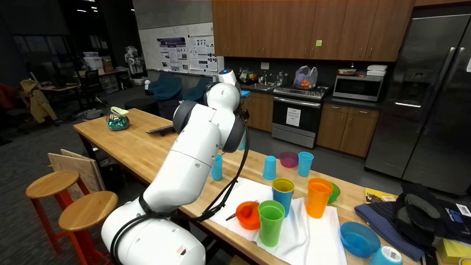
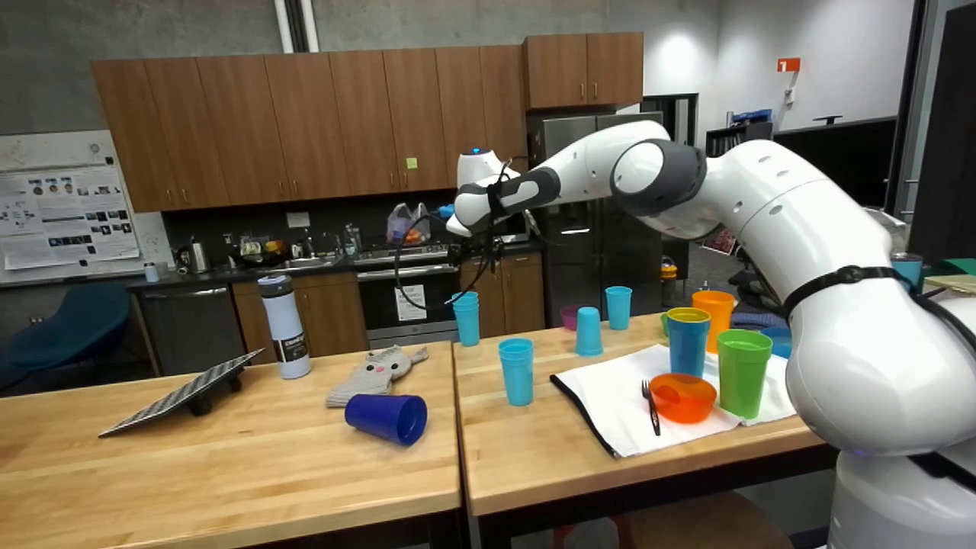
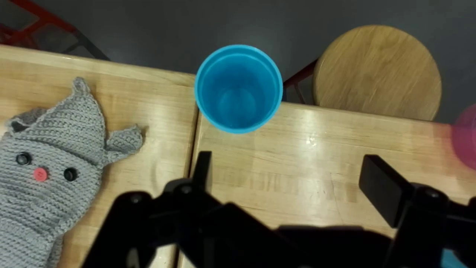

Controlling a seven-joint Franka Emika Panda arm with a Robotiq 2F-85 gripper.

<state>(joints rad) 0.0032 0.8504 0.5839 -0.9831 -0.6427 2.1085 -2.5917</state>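
My gripper is open and empty in the wrist view, over the wooden table. An upright light-blue cup stands just beyond the fingers at the table edge, apart from them. In an exterior view this looks like stacked cups below the gripper. A grey knitted toy lies left of the fingers, and shows in an exterior view. A magenta bowl is partly in view at right. More light-blue cups stand nearby: an upright one, an upside-down one and another upright one.
A dark-blue cup lies on its side. A grey bottle and a tilted panel stand leftward. A white cloth bears an orange bowl, a fork, a green cup and other cups. A stool stands beyond the edge.
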